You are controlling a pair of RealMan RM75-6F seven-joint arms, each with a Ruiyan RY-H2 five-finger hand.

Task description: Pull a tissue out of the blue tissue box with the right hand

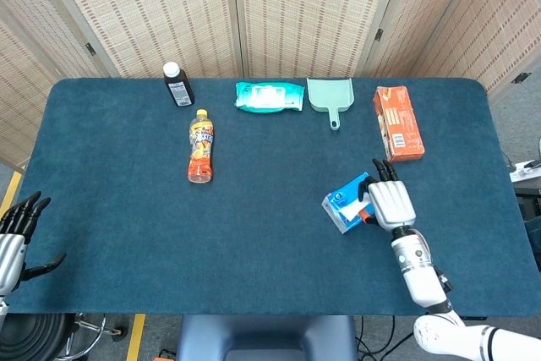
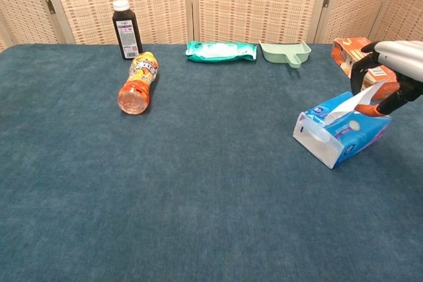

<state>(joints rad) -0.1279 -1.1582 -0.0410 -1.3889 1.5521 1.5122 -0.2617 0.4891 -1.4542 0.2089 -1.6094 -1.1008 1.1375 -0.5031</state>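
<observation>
Head view: the blue tissue box (image 1: 347, 202) lies right of the table's middle, with the right hand (image 1: 389, 200) over its right end. The left hand (image 1: 15, 238), fingers spread and empty, is over the table's left edge.

Chest view: the right hand (image 2: 390, 70) brackets the upstanding tissue (image 2: 353, 102) with thumb and fingers; whether they pinch it cannot be told.

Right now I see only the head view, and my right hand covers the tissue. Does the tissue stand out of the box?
Observer: Yes. In the chest view the tissue stands up, slanted, from the top of the blue tissue box.
Operator: Is it pinched?
Observer: It does not look so. It rises between the dark fingers and the orange thumb tip of the right hand, and these look apart.
</observation>
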